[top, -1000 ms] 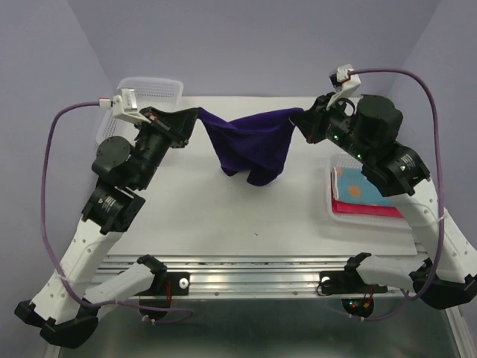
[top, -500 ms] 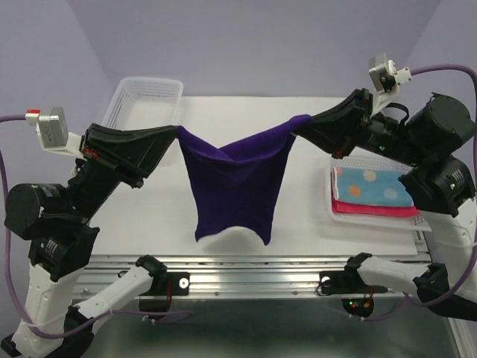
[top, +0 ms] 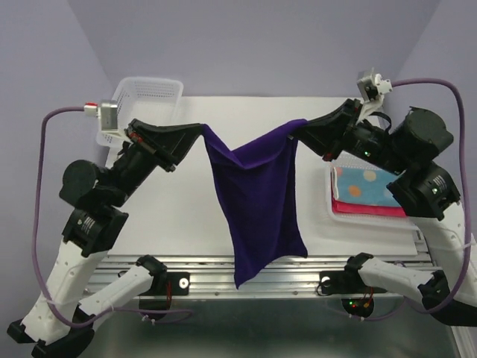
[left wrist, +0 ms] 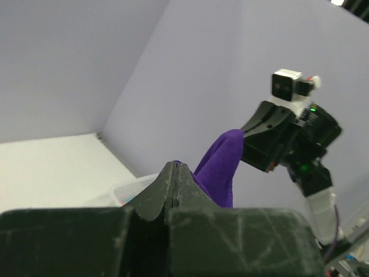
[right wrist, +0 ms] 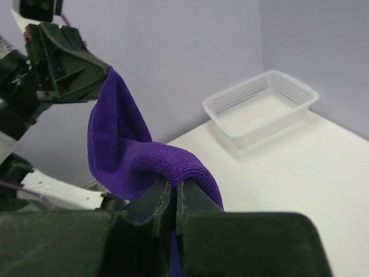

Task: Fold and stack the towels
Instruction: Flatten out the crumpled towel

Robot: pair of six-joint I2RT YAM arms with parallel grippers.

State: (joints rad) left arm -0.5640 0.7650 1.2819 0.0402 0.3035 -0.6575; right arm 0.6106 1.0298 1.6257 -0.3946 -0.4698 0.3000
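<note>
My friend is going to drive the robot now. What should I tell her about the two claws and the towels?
Grippers: the left gripper is shut on one top corner of the purple towel, and the right gripper is shut on the other.
Where: the purple towel hangs unfolded in the air between them.
Done: the blue dotted towel lies on the pink-red towel, stacked in the right basket.
Left: lay the purple towel down, fold it and add it to the stack. No orange towel is in view.
</note>
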